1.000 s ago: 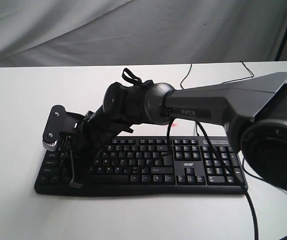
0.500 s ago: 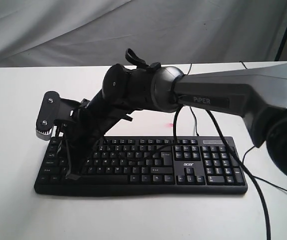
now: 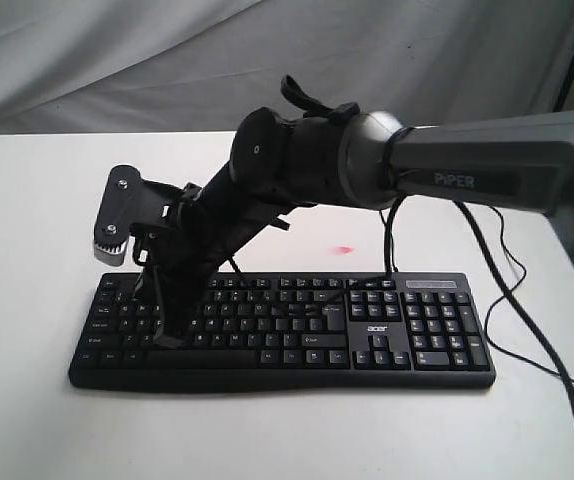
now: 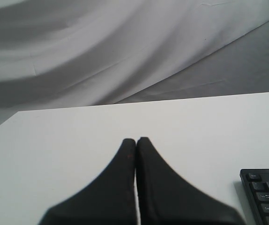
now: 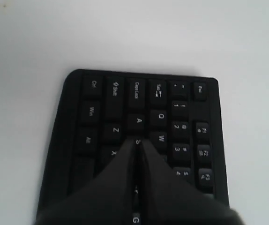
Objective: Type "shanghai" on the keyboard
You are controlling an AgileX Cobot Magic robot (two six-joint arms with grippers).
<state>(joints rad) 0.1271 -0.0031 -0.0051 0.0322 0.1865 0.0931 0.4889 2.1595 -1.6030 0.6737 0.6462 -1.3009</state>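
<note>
A pale grey cloth (image 3: 117,60) hangs as a backdrop, well beyond both end effectors. In front of it is the white bench (image 3: 27,200), which spreads out under them.

The right arm (image 3: 487,180), dark grey, reaches across the middle of the scene and slopes down to its end effector (image 3: 167,335). That end effector is over the letter end of the keyboard (image 3: 367,330).

The keyboard is black with white lettering and lies flat on the bench, directly beneath the right end effector. Its number pad is at the far end, well away from the tips.

The right end effector is closed. Its two black fingers (image 5: 120,173) are pressed together into a single point and hold nothing. From the right wrist view that point sits at the S key (image 5: 137,141), with A and Z just beside it. I cannot tell whether the key is pressed down.

The left end effector (image 4: 136,139) is also closed and empty, its fingers meeting along a thin seam. It hangs over bare bench. One corner of the keyboard (image 4: 265,197) shows off to its side, apart from the tips.

A black cable (image 3: 388,240) droops from the right arm to the rear edge of the keyboard, well back from the right end effector. Near that cable is a small pink mark (image 3: 343,249) on the bench.
</note>
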